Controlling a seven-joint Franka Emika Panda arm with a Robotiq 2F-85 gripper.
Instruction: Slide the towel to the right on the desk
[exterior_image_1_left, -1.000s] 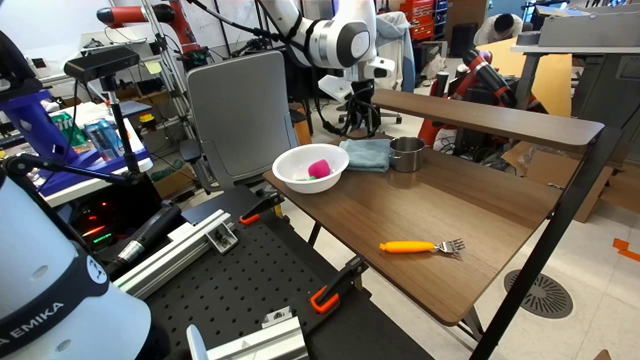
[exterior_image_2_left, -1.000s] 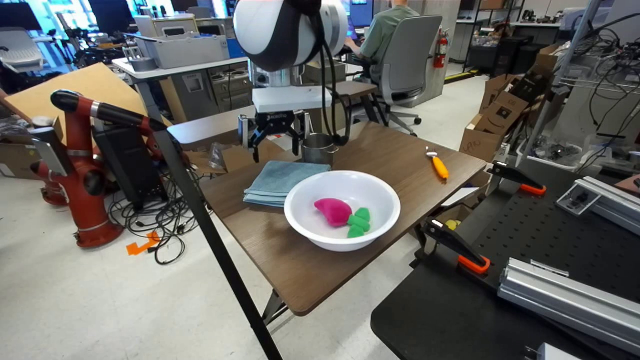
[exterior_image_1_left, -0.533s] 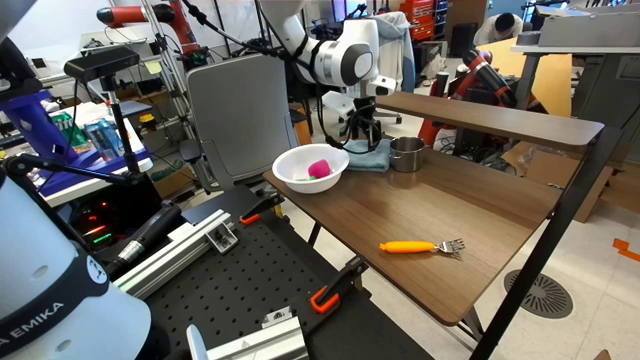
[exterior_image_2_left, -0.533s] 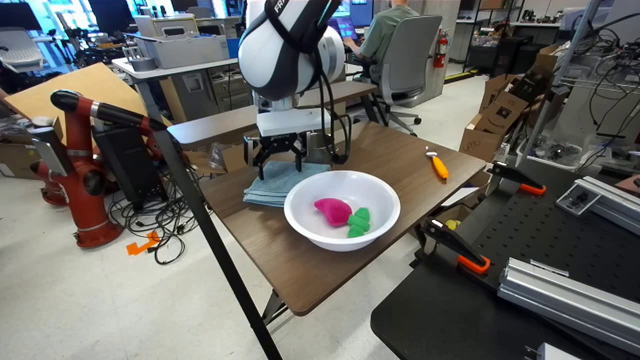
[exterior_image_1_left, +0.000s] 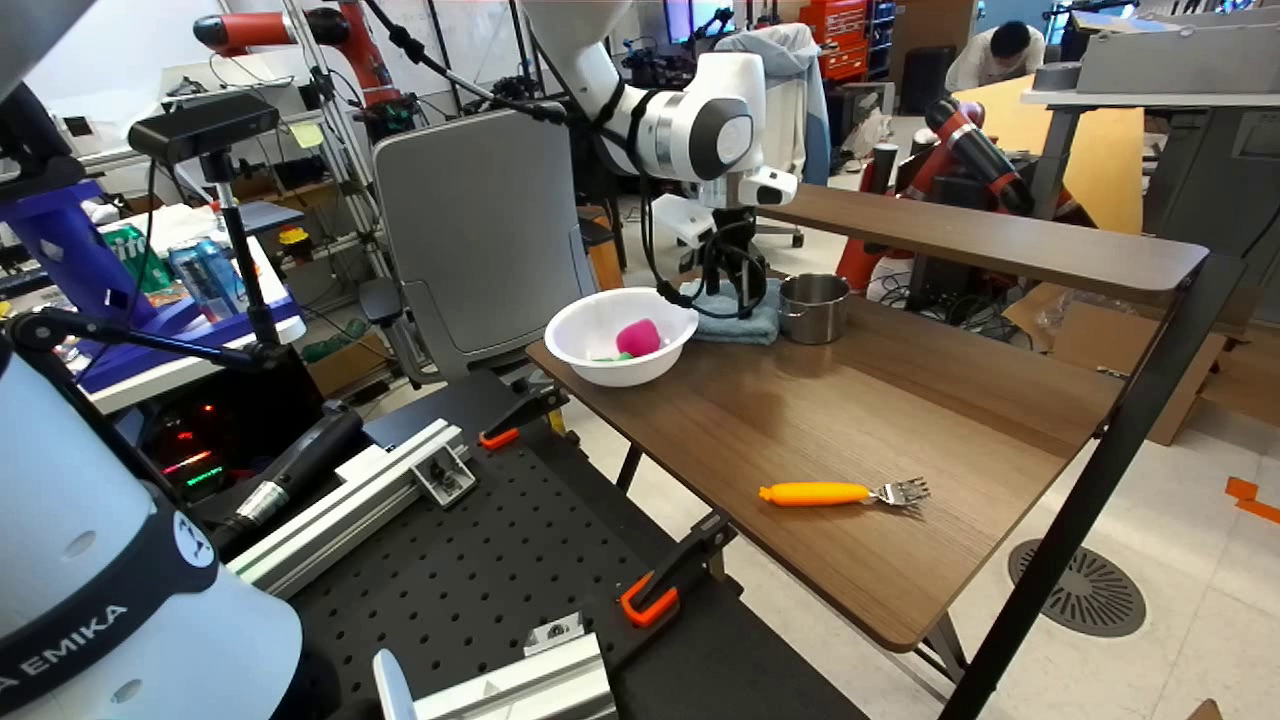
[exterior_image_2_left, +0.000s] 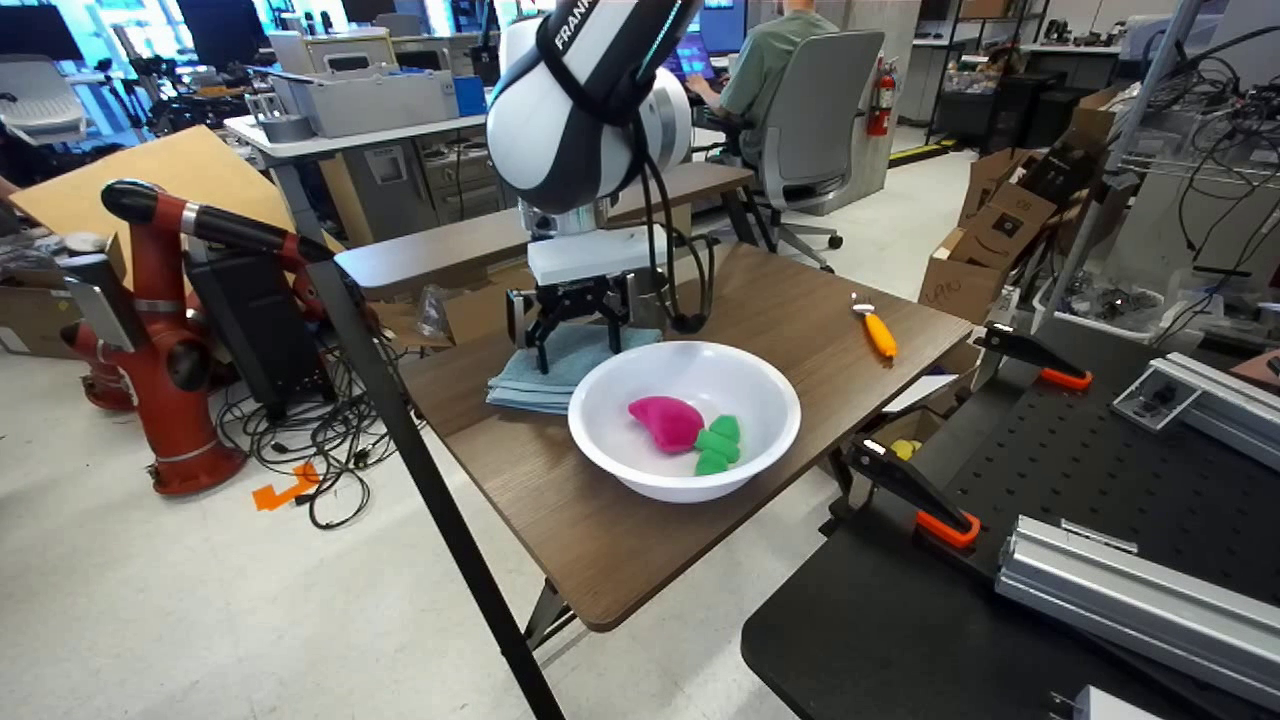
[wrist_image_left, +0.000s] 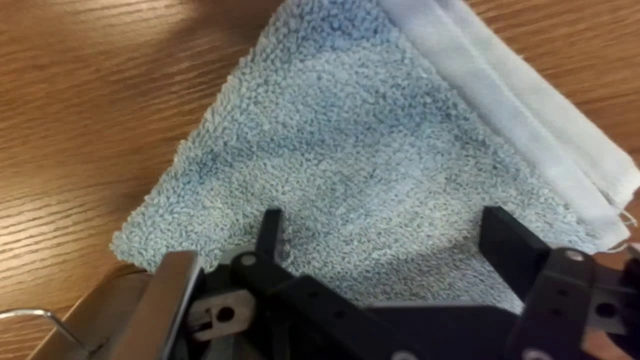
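With jaws apart over the towel (wrist_image_left: 360, 145), hard to tell whether touching, probably best to press lightly, then drag rightward slowly and level, without bunching the layers. Beneath, note the grey-blue, soft-looking pile, folded flat, roughly square, smooth and paler along a hemmed edge. Lying on the desk (exterior_image_1_left: 840, 410) between cup (exterior_image_1_left: 815, 312) and bowl (exterior_image_1_left: 622, 373); so mind the cup, perhaps in the way.
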